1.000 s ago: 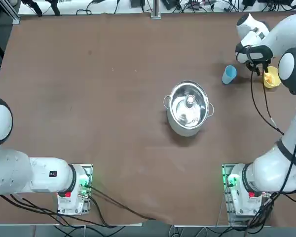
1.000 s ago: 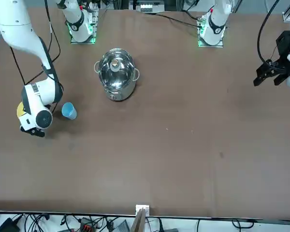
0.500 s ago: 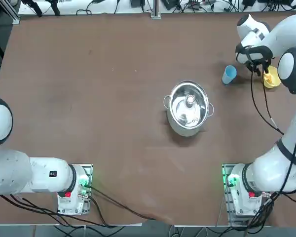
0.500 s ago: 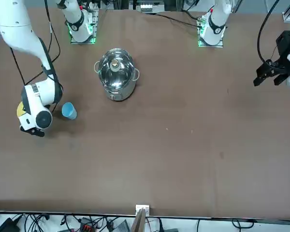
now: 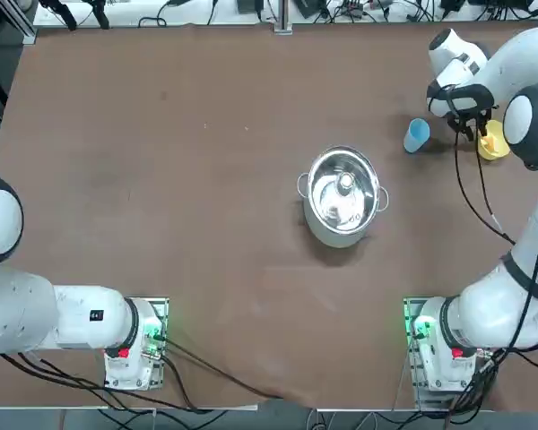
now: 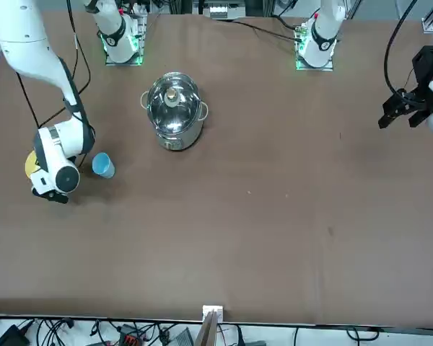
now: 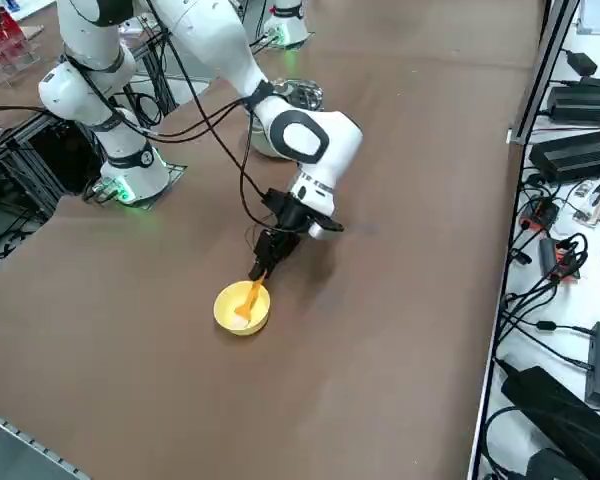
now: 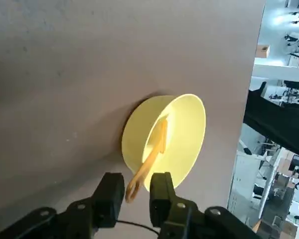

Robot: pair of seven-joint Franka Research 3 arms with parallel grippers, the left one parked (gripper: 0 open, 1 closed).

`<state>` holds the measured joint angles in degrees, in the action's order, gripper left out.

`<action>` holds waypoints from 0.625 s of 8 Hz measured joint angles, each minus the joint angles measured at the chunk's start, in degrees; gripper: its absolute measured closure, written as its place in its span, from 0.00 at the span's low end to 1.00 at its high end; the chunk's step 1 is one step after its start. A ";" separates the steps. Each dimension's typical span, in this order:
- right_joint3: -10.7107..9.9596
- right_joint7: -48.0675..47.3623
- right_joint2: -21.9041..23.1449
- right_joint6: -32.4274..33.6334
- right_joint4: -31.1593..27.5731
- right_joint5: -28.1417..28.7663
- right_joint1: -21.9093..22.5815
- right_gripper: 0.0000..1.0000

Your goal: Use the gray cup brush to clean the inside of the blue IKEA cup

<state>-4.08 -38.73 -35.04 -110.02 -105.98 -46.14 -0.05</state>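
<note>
Brush inside yellow cup.

The brown table carries 1 lidded steel pot. Beyond the pot and to its right in the top view stand 2 cups, the light-blue cup and the yellow cup.

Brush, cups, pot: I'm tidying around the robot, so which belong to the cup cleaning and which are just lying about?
Part of the job:
- brush, leaning in the yellow cup
- light-blue cup
- right gripper, at the brush

Just lying about:
- lidded steel pot
- yellow cup, though it holds the brush
</note>
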 joint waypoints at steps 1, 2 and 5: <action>0.00 -0.02 0.00 0.07 0.05 -0.05 0.05 0.67; 0.00 -0.04 0.00 0.08 0.11 -0.17 0.08 0.70; 0.00 -0.08 0.00 0.09 0.24 -0.33 0.10 0.82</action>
<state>-4.08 -38.81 -35.04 -109.93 -105.74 -46.47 0.05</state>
